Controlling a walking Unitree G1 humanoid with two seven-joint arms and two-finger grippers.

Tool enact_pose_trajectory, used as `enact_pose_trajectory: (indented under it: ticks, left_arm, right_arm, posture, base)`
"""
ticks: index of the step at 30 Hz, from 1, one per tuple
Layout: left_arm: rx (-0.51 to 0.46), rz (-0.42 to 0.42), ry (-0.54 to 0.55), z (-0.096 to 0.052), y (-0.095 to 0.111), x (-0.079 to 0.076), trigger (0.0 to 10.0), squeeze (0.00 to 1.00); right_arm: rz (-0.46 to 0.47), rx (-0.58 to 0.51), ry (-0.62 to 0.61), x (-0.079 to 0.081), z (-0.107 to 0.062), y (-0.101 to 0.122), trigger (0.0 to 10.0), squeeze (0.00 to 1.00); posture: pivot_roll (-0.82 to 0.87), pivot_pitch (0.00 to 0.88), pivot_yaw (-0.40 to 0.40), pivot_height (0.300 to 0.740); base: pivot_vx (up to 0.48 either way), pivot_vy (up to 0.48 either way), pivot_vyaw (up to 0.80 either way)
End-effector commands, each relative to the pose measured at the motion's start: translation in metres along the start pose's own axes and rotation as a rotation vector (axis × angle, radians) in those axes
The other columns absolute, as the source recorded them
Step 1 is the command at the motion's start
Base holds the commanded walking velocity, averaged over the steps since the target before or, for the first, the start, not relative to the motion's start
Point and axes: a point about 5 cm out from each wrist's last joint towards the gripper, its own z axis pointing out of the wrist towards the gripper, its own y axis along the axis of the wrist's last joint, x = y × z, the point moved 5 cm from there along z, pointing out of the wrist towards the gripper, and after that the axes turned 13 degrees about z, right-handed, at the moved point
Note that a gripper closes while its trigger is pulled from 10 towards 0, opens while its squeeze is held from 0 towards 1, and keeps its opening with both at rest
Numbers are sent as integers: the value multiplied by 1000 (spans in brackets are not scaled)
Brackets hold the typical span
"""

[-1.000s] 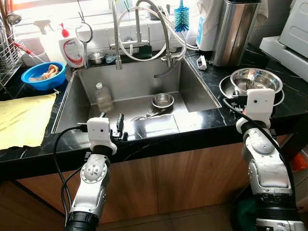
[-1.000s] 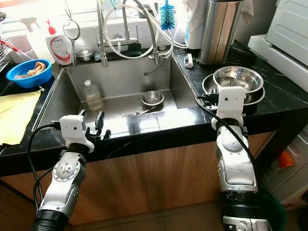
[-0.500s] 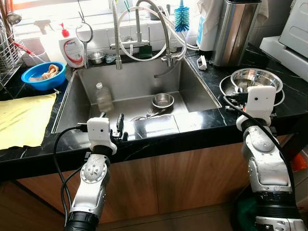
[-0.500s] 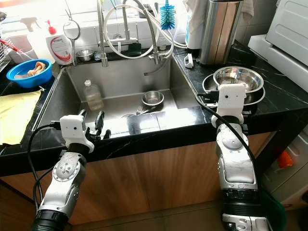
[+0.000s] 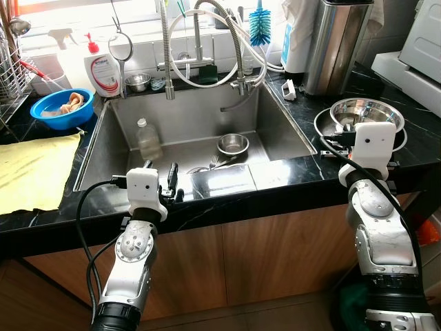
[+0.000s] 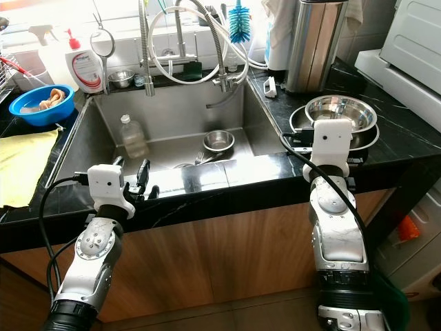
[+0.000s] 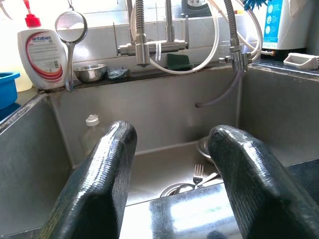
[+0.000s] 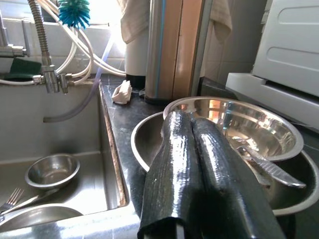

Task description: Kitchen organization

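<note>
A steel sink (image 5: 275, 127) holds a small steel bowl (image 5: 233, 143), a clear plastic bottle (image 5: 147, 140), a fork (image 5: 215, 161) and a flat plate (image 7: 174, 189). My left gripper (image 5: 160, 178) rests on the sink's front rim, open, with nothing between its fingers (image 7: 104, 174). On the right counter stand stacked steel bowls (image 5: 365, 110); a utensil (image 8: 271, 172) lies in them. My right gripper (image 8: 192, 122) is shut and empty, its tips at the near rim of those bowls.
A blue bowl (image 5: 62, 107) and a yellow cloth (image 5: 31, 169) lie on the left counter. A soap bottle (image 5: 103, 69), a strainer (image 5: 120, 47) and faucet hoses (image 5: 207, 41) line the back. A tall steel bin (image 5: 335, 45) stands behind the bowls.
My right wrist has edged slightly up and right toward the stacked bowls. The left arm stays still.
</note>
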Motion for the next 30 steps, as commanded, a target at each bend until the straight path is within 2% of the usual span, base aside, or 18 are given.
enact_pose_trajectory:
  ticks: [1,2,3,9,16,20,25,30]
  left_arm:
    - [-12,6,-2,3,2,1,10000,0]
    - [-12,6,-3,3,2,1,10000,0]
    - [-12,5,-4,3,2,1,10000,0]
    - [-12,3,-6,3,2,1,10000,0]
    - [-13,1,-7,3,2,0,10000,0]
    - [-12,0,-9,3,2,-1,10000,0]
    - [-8,-1,-11,3,1,-2,10000,0]
    - [-5,0,-11,2,0,-2,10000,0]
  right_arm:
    - [17,-43,-7,0,3,14,0,0]
    - [20,-59,-7,0,4,18,4510,0]
    - [22,-82,-8,1,4,24,10000,0]
    - [19,-187,-40,-3,4,50,10000,0]
    - [-6,-219,-33,0,5,56,10000,0]
    - [-9,-202,-45,-2,5,52,10000,0]
    - [-2,-125,-87,-10,5,34,10000,0]
    - [-2,-89,-63,-7,6,26,10000,0]
  posture:
    - [-178,0,89,740]
    - [-178,0,89,740]
    - [-178,0,89,740]
    - [-180,0,89,740]
    - [-180,0,86,740]
    - [-180,0,86,740]
    - [-181,0,86,740]
    - [-179,0,86,740]
  base:
    - [0,0,0]
    - [0,0,0]
    - [0,0,0]
    - [0,0,0]
    - [0,0,0]
    - [0,0,0]
    - [0,0,0]
    - [0,0,0]
